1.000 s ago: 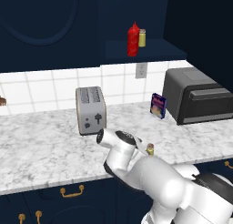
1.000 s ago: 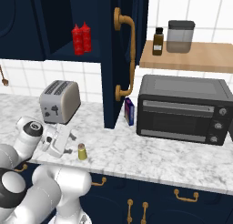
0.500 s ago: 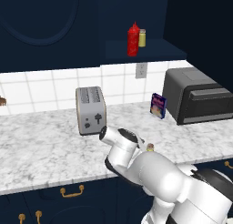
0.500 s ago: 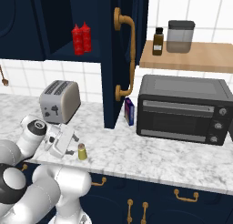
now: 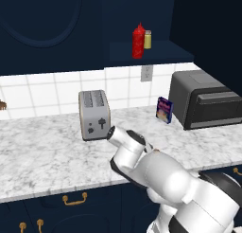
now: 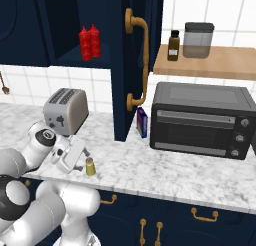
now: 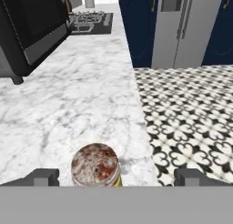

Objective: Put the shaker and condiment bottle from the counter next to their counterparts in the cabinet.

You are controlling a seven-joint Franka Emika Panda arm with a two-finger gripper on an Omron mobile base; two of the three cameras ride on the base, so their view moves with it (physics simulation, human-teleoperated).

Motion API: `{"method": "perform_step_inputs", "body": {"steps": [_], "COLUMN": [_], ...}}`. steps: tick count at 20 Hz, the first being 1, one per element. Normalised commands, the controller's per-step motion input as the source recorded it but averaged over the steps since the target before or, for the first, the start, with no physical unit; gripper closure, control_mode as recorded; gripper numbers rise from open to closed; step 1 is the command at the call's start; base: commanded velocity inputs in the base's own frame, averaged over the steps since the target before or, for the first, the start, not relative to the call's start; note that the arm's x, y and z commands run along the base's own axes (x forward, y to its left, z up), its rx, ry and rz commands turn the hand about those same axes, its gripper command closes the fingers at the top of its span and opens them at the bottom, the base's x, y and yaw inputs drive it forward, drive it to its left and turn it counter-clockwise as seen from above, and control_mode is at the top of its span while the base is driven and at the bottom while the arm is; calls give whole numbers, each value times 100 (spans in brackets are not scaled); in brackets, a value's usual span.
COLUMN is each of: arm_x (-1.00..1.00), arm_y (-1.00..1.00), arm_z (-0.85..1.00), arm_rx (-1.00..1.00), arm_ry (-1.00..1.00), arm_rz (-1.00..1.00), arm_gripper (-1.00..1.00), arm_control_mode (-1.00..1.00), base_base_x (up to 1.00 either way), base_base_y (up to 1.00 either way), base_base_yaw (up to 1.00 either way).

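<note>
Reaching for shaker (image 6: 90, 166) near tabletop (image 6: 165, 165) front edge | pincer (image 7: 116, 176) apart, tips either side of cap | risk: off-centre closing tips it off the edge

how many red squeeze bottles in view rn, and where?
2. Both stand side by side on the cabinet shelf: one bottle on the left, its twin just right of it in the right base view. None shows on the counter.
</note>
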Motion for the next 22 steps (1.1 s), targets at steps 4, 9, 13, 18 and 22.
{"method": "perform_step_inputs", "body": {"steps": [4, 9, 13, 18, 22], "arm_x": [0, 0, 10, 21, 20], "arm_y": [-8, -7, -1, 0, 0], "arm_z": [-4, -2, -7, -15, -16], "arm_rx": [5, 4, 0, 0, 0], "arm_ry": [2, 5, 3, 3, 1], "arm_rz": [-7, -7, -3, 0, 0], "arm_gripper": [-100, -100, -100, -100, -100], "arm_control_mode": [-100, -100, -100, -100, -100], "base_base_x": [0, 0, 0, 0, 0], "base_base_y": [0, 0, 0, 0, 0], "base_base_yaw": [0, 0, 0, 0, 0]}}
